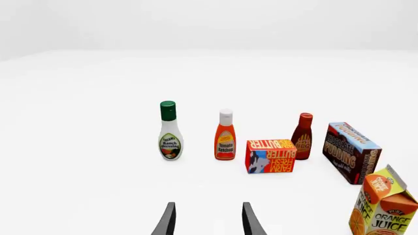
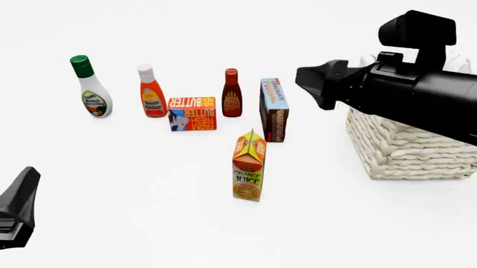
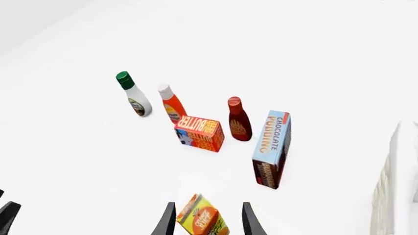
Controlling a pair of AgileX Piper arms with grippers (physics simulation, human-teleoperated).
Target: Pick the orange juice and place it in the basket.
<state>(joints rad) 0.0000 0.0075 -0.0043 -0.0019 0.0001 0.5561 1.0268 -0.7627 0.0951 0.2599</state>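
On the white bench, the biggest thing is the woven wicker basket at the right, partly hidden behind my right arm, which reaches across in front of it. My left arm shows only as a dark tip at the near left corner of the front view.

Next in size, the chocolate pudding box stands on edge just left of the basket. Nearer to me, close in front of that box, the orange juice carton stands upright on the bench, well apart from the basket and untouched.

Behind it runs a row: the butter box lying flat, the dark red BBQ sauce bottle to its right, the ketchup bottle to its left, and the ranch dressing bottle at the far left.

My right jaws are spread apart and empty, hovering over the carton's gable top, which shows between the fingers in the right wrist view. My left jaws are likewise parted and hold nothing, pointing towards the row of bottles.
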